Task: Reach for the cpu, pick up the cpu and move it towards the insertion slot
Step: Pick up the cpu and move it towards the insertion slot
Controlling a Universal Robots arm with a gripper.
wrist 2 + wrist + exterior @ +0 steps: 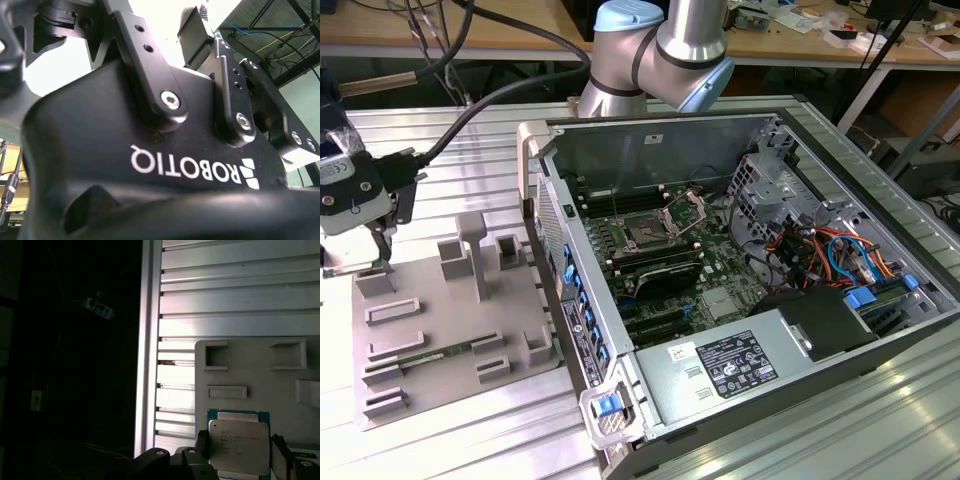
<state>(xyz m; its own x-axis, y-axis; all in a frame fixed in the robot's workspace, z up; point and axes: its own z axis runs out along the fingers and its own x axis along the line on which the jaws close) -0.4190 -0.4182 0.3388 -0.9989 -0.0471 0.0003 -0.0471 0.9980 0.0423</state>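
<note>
In the first wrist view the cpu (238,442), a silvery square chip with a thin green rim, sits between my gripper's (239,447) two dark fingers (202,440). The fingers stand tight against its two opposite edges, over the grey plastic tray (250,360). In the exterior view my gripper (382,255) hangs at the far left, just over the tray's back corner (375,285). The insertion slot (645,232), a dark square socket with its shiny bracket raised, lies inside the open computer case well to the exterior view's right.
The case's upright side wall (560,250) stands between the tray and the motherboard. Raised blocks (470,245) stick up from the tray. The arm's elbow (660,50) and thick cables (470,110) hang above the slatted aluminium table (470,430), whose edge (147,365) runs beside the tray.
</note>
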